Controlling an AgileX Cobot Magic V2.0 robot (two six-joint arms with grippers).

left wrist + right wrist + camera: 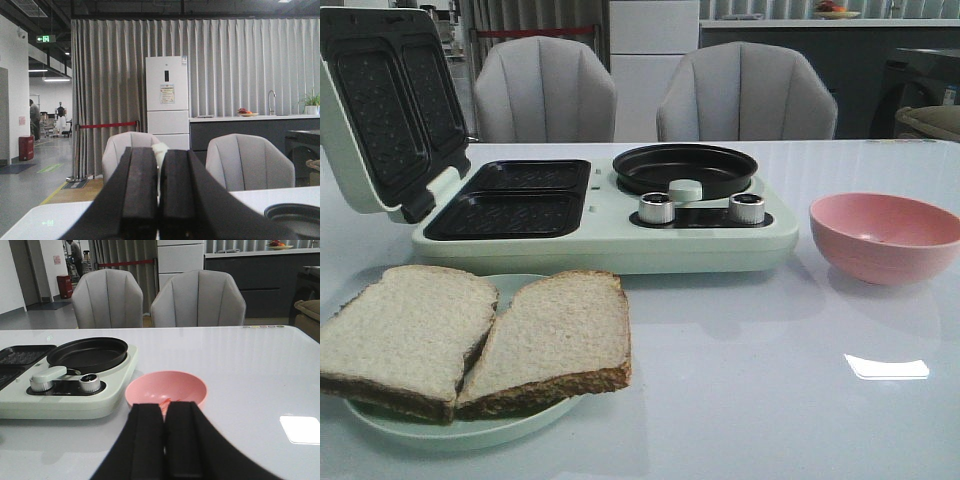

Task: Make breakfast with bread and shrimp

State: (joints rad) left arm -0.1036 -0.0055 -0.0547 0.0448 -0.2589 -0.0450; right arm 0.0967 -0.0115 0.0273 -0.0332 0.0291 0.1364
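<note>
We see the left tool (159, 190) held level, jaws together; the right tool (165, 440) likewise closed, just before the pink bowl (166, 388) holding shrimp (165, 401). The bread (470, 335) overhangs its plate (470, 428) — bare counter (770, 400) lies to the right.

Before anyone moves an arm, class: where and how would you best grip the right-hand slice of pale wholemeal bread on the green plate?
Pinch the right-hand bread slice at its right crust edge, which overhangs the pale green plate, coming from the right, probably with one finger above and one below. Its left side lies against the other slice, so there seems little room there.
</note>
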